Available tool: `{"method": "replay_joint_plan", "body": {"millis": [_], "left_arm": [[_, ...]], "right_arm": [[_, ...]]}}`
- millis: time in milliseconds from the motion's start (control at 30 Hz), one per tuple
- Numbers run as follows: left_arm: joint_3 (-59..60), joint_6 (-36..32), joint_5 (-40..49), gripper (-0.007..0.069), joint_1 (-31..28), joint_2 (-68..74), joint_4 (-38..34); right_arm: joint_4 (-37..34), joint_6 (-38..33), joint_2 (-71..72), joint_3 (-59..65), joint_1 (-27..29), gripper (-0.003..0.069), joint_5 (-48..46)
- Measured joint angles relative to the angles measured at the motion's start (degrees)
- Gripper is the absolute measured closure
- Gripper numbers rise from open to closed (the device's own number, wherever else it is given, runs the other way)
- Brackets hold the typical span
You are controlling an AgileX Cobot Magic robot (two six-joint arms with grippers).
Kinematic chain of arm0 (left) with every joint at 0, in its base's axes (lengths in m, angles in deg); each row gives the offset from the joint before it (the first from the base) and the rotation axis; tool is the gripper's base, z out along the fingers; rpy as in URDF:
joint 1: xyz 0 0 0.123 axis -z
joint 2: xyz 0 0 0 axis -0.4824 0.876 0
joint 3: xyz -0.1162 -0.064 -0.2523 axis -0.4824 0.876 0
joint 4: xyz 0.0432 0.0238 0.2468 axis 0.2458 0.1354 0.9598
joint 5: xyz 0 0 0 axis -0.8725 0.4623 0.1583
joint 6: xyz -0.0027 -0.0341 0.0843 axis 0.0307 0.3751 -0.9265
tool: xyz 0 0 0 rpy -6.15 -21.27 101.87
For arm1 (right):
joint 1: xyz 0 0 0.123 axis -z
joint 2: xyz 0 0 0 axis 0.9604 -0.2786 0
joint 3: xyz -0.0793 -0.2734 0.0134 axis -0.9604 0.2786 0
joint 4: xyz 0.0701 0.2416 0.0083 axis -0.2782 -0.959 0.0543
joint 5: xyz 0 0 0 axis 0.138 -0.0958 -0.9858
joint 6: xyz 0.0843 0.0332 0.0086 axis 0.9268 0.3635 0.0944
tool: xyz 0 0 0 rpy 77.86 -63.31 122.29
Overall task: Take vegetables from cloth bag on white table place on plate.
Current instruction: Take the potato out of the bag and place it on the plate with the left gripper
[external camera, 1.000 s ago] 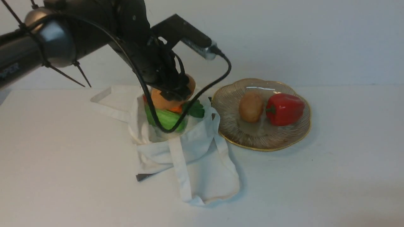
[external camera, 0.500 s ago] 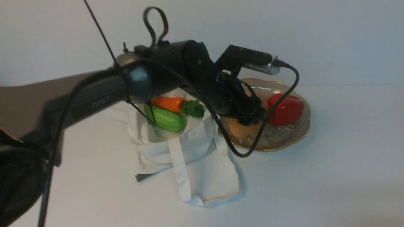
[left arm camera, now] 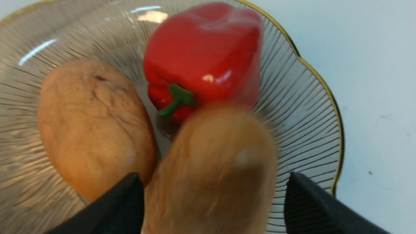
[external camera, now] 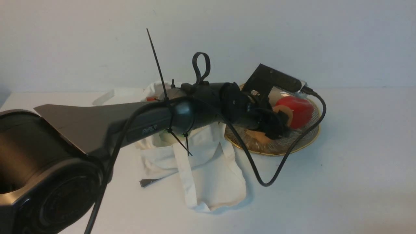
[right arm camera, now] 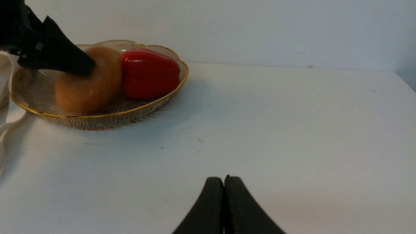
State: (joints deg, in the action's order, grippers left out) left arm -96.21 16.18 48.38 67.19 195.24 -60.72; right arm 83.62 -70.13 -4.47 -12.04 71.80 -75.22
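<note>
- My left end effector (left arm camera: 213,177) is low over the plate (left arm camera: 308,107). Its jaws are apart, a little wider than the big potato (left arm camera: 214,156) between them. I judge I am releasing it so it settles in the dish.
- My right end effector (right arm camera: 223,198) is pressed together and empty above the table (right arm camera: 292,130), probably to leave room.
- On the plate I count three things: the big potato, one small potato (left arm camera: 94,126), one red pepper (left arm camera: 204,55).
- One bag (external camera: 211,169) lies beside the plate; my arm hides its inside.
</note>
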Motion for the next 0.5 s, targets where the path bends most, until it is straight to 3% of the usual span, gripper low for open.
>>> {"method": "replay_joint_plan", "body": {"millis": [200, 367, 500], "left_arm": [[0.0, -0.9, 0.0, 0.0031, 0.1, 0.0, -0.2], [0.0, -2.5, 1.4, 0.0032, 0.1, -1.6, -0.1], [0.0, -2.5, 8.4, 0.0117, 0.1, -8.5, 0.2]], "right_arm": [[0.0, 0.0, 0.0, 0.0, 0.0, 0.0673, 0.0], [0.0, 0.0, 0.0, 0.0, 0.0, 0.0673, 0.0], [0.0, 0.0, 0.0, 0.0, 0.0, 0.0673, 0.0]]}}
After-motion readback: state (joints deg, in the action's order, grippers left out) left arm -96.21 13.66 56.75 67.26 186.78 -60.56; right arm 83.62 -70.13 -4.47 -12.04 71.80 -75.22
